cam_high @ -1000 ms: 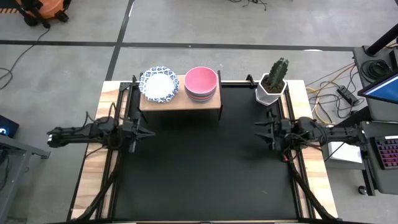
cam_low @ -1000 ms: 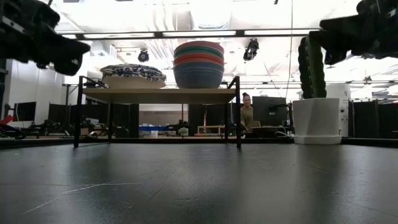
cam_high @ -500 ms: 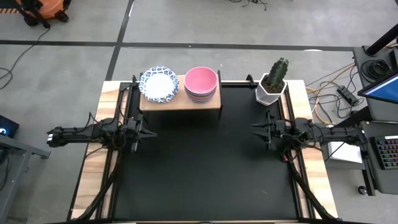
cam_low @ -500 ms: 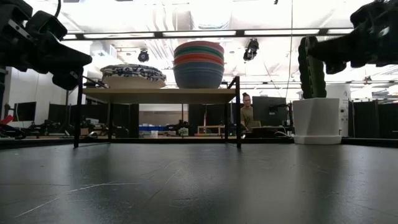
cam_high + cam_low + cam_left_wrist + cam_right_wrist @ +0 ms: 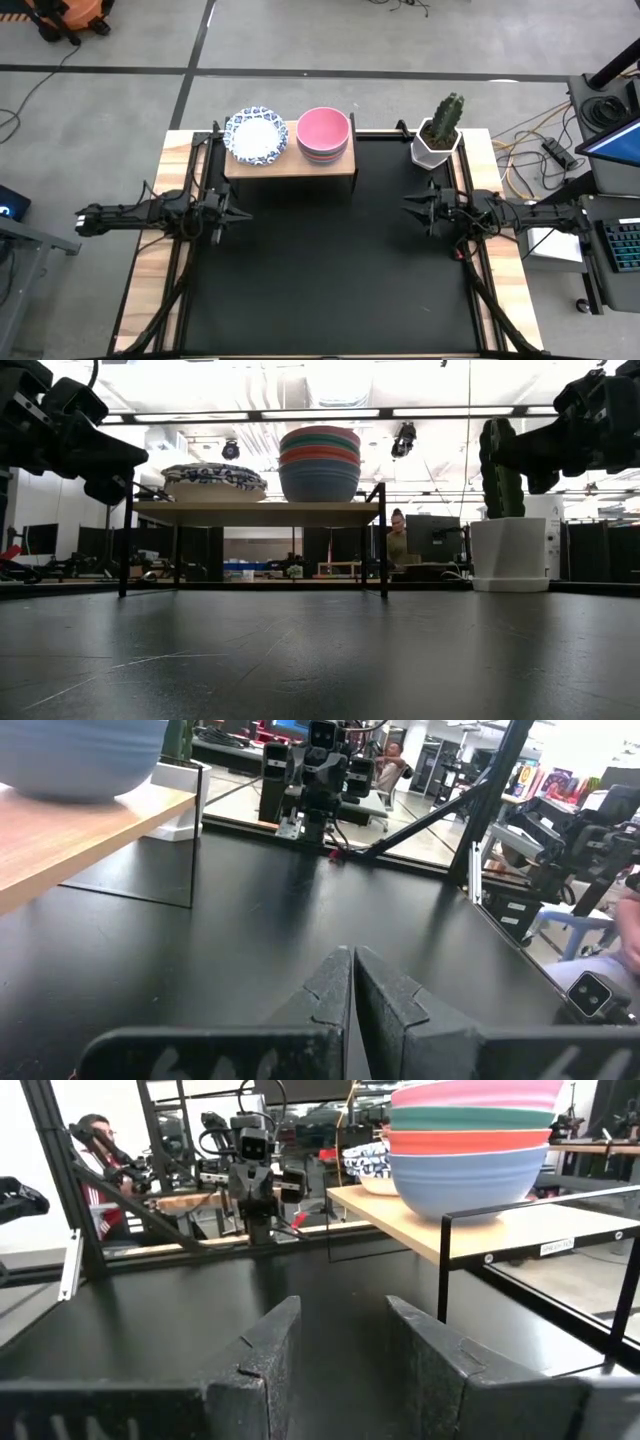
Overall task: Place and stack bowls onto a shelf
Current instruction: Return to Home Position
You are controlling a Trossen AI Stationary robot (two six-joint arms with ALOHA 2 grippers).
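Observation:
Two stacks of bowls rest on the light-wood shelf [image 5: 288,165] at the mat's far edge. The white bowls with blue patterned rims [image 5: 256,135] sit on its left part. The plain bowls [image 5: 323,134], pink on top, then green, red and grey-blue [image 5: 470,1145], sit on its right part. My left gripper [image 5: 240,214] hovers shut over the mat's left side, empty. My right gripper [image 5: 406,209] hovers open over the mat's right side, empty. Both point toward the mat's middle.
A cactus in a white pot [image 5: 439,133] stands at the mat's far right corner, close beyond my right gripper. The large black mat [image 5: 330,270] lies bare between the arms. A person [image 5: 397,540] sits in the room behind the table.
My right gripper has moved a little toward the table's left, out over the mat. My left gripper has stayed in about the same place. The bowls and shelf have stayed still.

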